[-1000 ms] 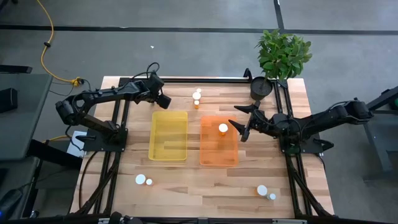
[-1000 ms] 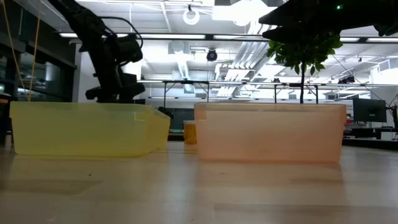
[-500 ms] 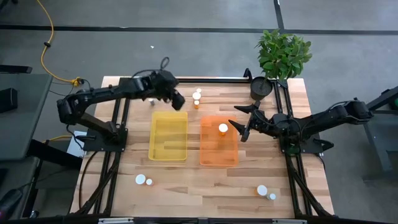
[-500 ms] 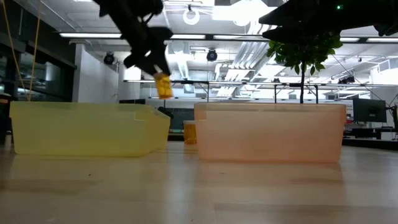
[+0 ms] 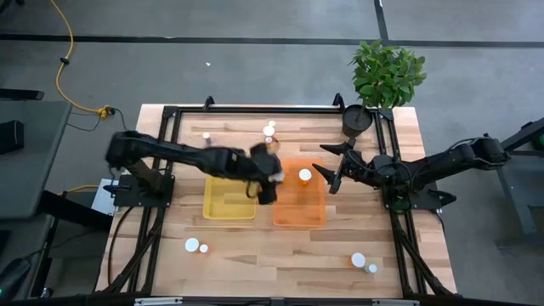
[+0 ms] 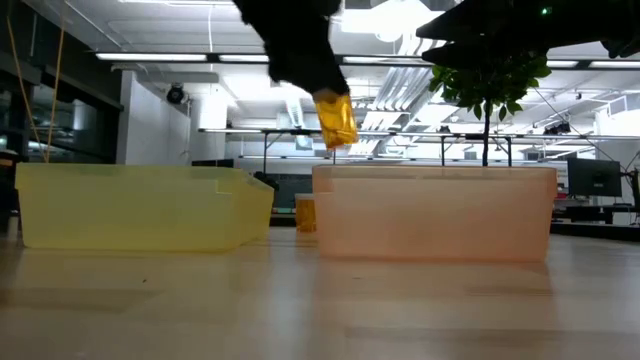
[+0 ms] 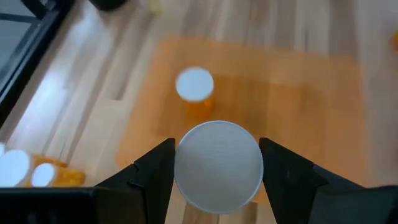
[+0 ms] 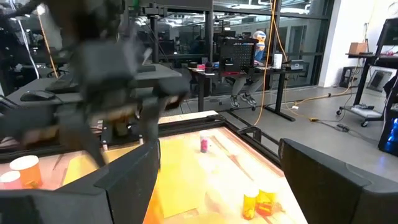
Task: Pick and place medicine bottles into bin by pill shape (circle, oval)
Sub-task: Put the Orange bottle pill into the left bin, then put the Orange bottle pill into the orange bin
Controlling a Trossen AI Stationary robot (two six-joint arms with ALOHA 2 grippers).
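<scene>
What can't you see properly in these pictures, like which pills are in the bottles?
- Pill shapes: in the left wrist view the white cap hides the inside of the held bottle, gripped by the left gripper.
- Bottle in the orange tray: too small in the high view to show its pills.
- Left gripper in the high view: motion-blurred.
- Low view: tray walls hide what lies inside.
- Right gripper: waits open beside the orange tray.

Overhead, table-level, two wrist cameras
</scene>
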